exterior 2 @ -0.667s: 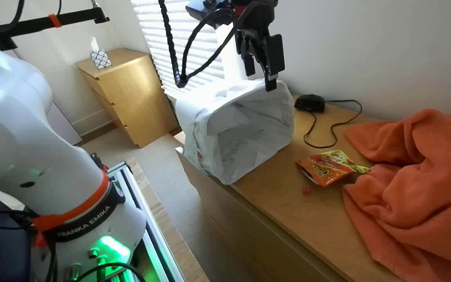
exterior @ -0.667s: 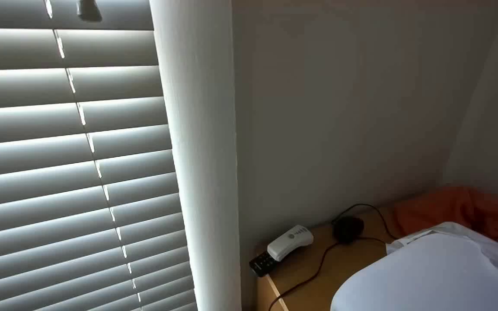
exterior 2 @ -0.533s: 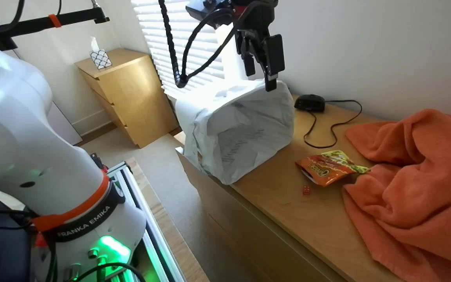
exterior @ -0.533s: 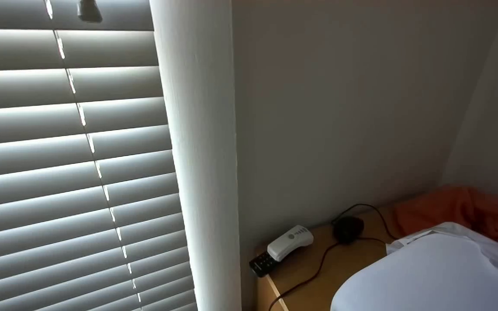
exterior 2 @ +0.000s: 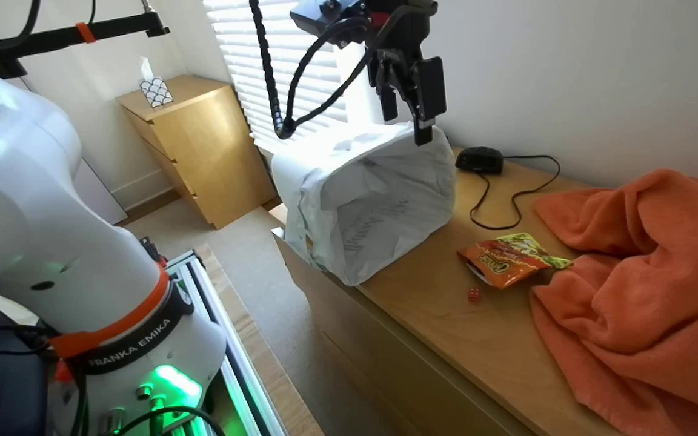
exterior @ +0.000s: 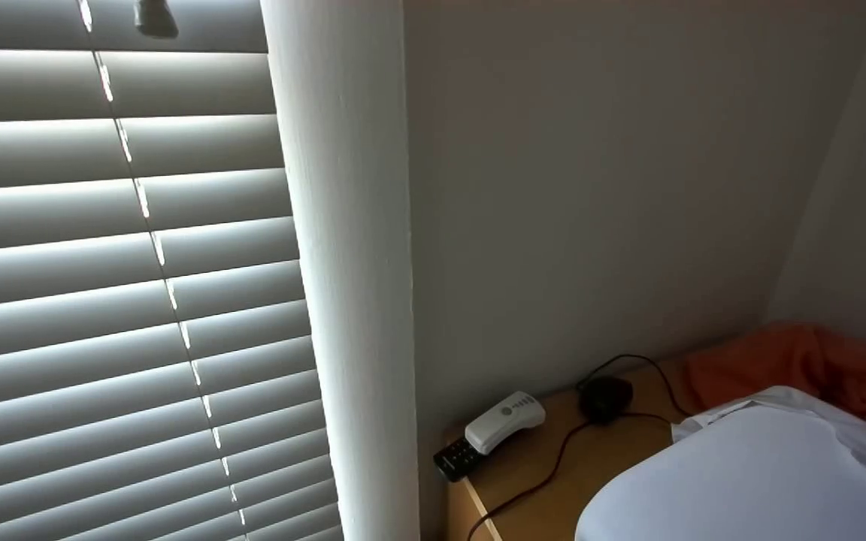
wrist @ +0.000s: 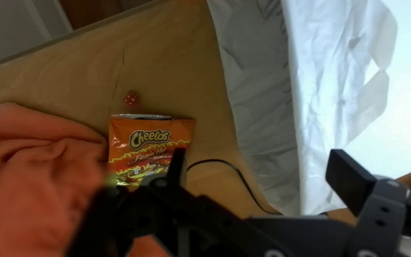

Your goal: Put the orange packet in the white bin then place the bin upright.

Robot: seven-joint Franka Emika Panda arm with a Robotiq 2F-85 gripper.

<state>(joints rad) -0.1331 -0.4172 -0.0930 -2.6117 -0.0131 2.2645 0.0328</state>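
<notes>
The orange packet (exterior 2: pixel 502 264) lies flat on the wooden top, beside the orange cloth. It also shows in the wrist view (wrist: pixel 150 137), its lower part behind a finger. The white bin (exterior 2: pixel 325 181) lies on its side with a crinkled white liner, its mouth towards the packet. The wrist view (wrist: pixel 323 107) shows its rim and liner; an exterior view (exterior: pixel 749 481) shows its outer side. My gripper (exterior 2: pixel 407 126) is open and empty, above the bin's mouth. In the wrist view (wrist: pixel 257 160) its fingers stand wide apart.
An orange cloth (exterior 2: pixel 658 284) is heaped beside the packet. A small red die (exterior 2: pixel 474 295) lies near the packet. A black device (exterior 2: pixel 480 159) with a cable sits by the wall. A white remote (exterior: pixel 504 421) rests on a black one. The wooden top (exterior 2: pixel 434 327) has a front edge.
My gripper has moved slightly right and down in an exterior view. The packet, the bin and the cloth have not moved.
</notes>
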